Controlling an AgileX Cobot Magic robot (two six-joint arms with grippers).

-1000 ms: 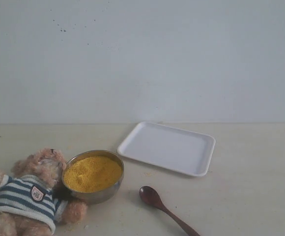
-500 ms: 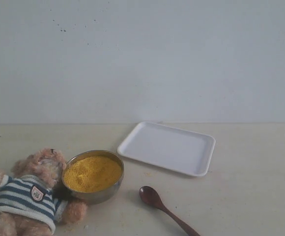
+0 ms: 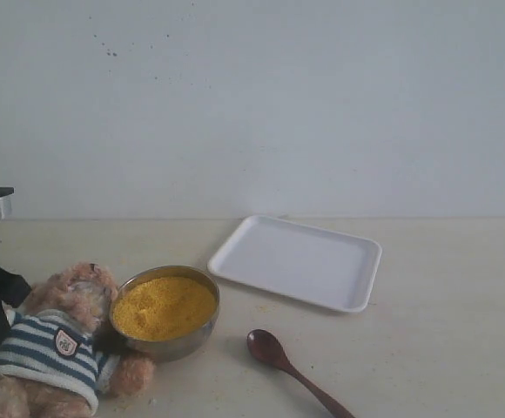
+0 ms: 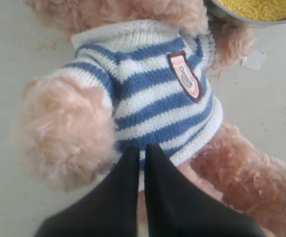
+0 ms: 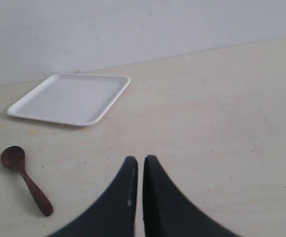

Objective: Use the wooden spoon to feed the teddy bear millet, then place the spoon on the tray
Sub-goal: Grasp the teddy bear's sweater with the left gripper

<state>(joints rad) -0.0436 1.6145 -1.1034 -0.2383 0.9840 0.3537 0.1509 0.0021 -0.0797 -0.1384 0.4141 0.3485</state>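
**Item: wooden spoon** [image 3: 298, 374]. It lies flat on the counter [image 3: 444, 331], in front of the tray [image 3: 296, 261] and just beside the metal bowl [image 3: 178, 348] on that bowl's right in the exterior view, touching neither. Nothing is loaded in it.

**Long axis:** diagonal. The oval bowl end points toward the metal bowl, and the thin handle trails away toward the near edge of the exterior view and to its right.

**Bearing from the grippers:** in the right wrist view the wooden spoon [image 5: 28, 183] lies ahead and off to one side, well apart, with only bare counter between. Its handle end is the end turned toward that arm. The left arm stands beyond the metal bowl, over the teddy bear [image 3: 57, 340]. The right arm is judged better placed for the pick-up.

**Right gripper** [image 5: 140, 159]: jaws pressed together, holding nothing, above bare counter.

**Left gripper** [image 4: 140, 147]: jaws pressed together, holding nothing, tips at the hem of the teddy bear's [image 4: 153, 98] striped shirt. Whether they touch it cannot be told.

**Associated:** the millet [image 3: 164, 306] is heaped in the metal bowl, which rests against the teddy bear. The tray carries nothing.

**Status:** feeding not begun.
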